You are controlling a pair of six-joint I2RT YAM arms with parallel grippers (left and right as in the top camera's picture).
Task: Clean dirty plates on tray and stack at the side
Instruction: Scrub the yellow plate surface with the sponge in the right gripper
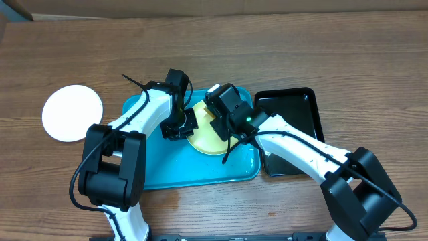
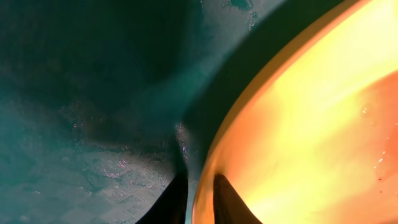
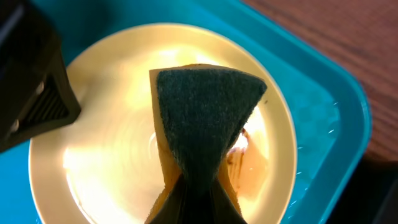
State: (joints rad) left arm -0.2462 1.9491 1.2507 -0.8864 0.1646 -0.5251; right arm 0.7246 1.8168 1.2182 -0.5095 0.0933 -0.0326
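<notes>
Right claw (image 3: 198, 200) clenched on a folded sponge (image 3: 205, 112) — green side up, above the yellow plate (image 3: 106, 162).
Left claw (image 2: 200, 202) pinches that plate's rim; the plate lies in the turquoise tray (image 3: 323, 118). 1 white plate (image 1: 72, 112) sits on the tabletop (image 1: 267, 40) — well left of the tray.

No text, label, brand, number or sign is readable in any view.

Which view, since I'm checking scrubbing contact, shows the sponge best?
Right wrist: the sponge is at the centre of the frame, green scouring face toward the camera, pinched in the right tool over the yellow-green plate. Overhead it is mostly hidden; left wrist shows only plate rim and tray.
</notes>
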